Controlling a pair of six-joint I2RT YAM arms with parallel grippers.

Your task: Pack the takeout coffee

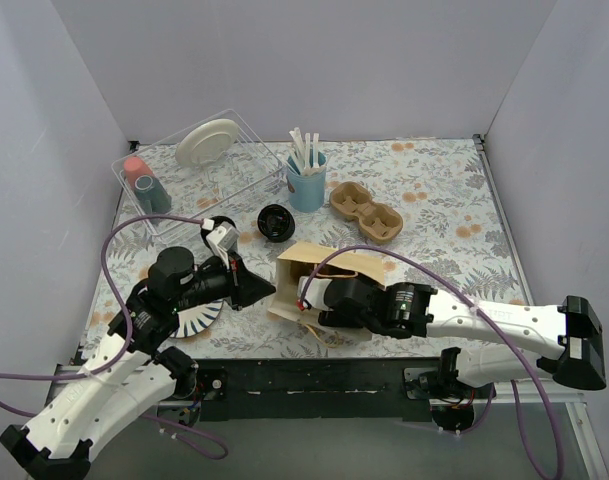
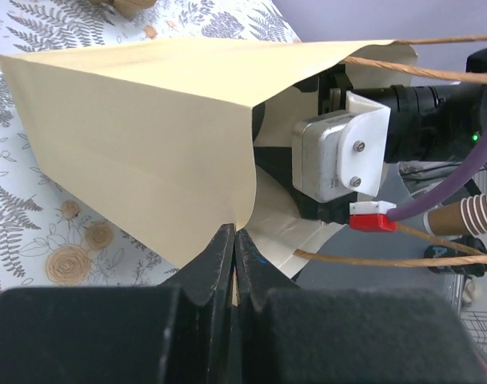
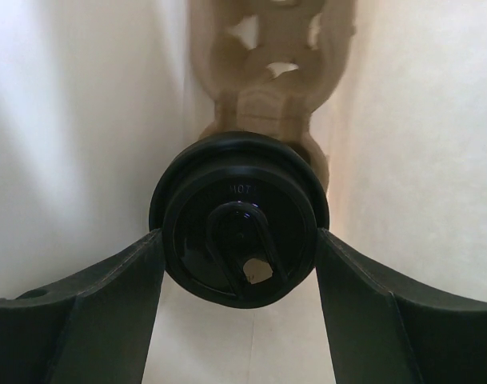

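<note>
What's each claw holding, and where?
Left claw pinches the brown paper bag at its mouth; right claw grips the small black lidded cup by its sides.

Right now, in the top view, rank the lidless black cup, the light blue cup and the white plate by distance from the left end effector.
From the left end effector:
1. Lidless black cup, just beyond it.
2. Light blue cup, farther back, centre.
3. White plate, far back left.

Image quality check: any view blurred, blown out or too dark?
Right wrist: takeout coffee in focus, beige shape behind it blurred, paper bag walls washed out. Left wrist: left gripper dark, nearly featureless; bag edge crisp. Top external: even light, sharp.
</note>
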